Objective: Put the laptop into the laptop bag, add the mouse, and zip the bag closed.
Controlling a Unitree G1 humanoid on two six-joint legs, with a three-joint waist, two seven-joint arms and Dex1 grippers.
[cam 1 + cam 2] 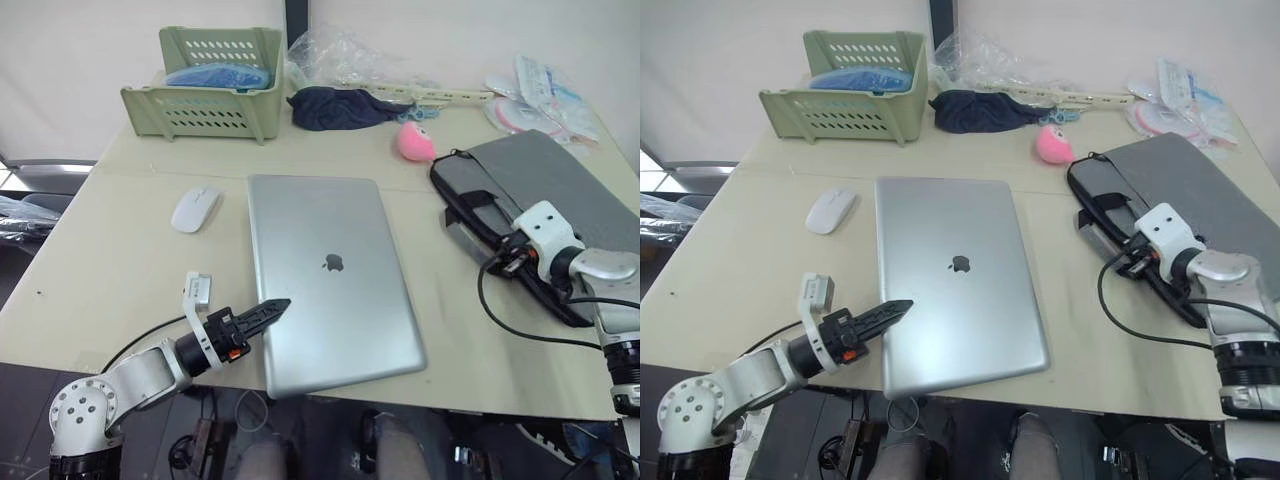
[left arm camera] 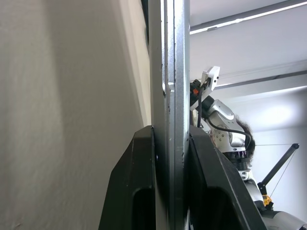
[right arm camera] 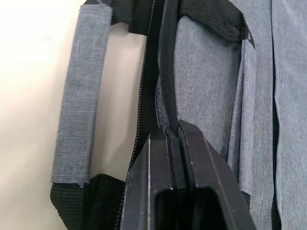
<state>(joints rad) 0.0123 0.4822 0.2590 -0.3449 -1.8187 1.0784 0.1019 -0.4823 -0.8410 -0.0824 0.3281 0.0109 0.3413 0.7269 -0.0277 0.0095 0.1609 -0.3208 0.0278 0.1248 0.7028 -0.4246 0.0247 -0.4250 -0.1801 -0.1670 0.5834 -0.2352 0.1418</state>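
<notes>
Left hand (image 1: pixel 268 312), with its two black fingers, is clamped on the near left edge of the thin silver metal rectangular laptop (image 1: pixel 330 275); the left wrist view shows one finger (image 2: pixel 132 191) on each face of the closed laptop's edge (image 2: pixel 169 96). The laptop is closed, its left edge held up off the pale beige desk (image 1: pixel 120 270), logo up, its near corner reaching past the desk's front edge.

Right hand (image 1: pixel 512 262) is at the grey fabric laptop bag (image 1: pixel 560 190), which lies flat on the right side of the desk. In the right wrist view its black fingers (image 3: pixel 165 187) are pressed together on the bag's black zippered edge (image 3: pixel 160 86), just beside the grey carry handle (image 3: pixel 79 100). The bag sits to the right of the laptop, a strip of bare desk between them.

The small smooth white oval mouse (image 1: pixel 195 209) rests on the desk just left of the laptop's far left corner, well apart from both hands.

Farther back stand a pale green slotted plastic basket (image 1: pixel 205 85) holding something blue, a dark navy cloth (image 1: pixel 335 107), crumpled clear plastic wrap (image 1: pixel 340 55) and a round pink plush toy (image 1: pixel 416 142) near the bag's far corner.
</notes>
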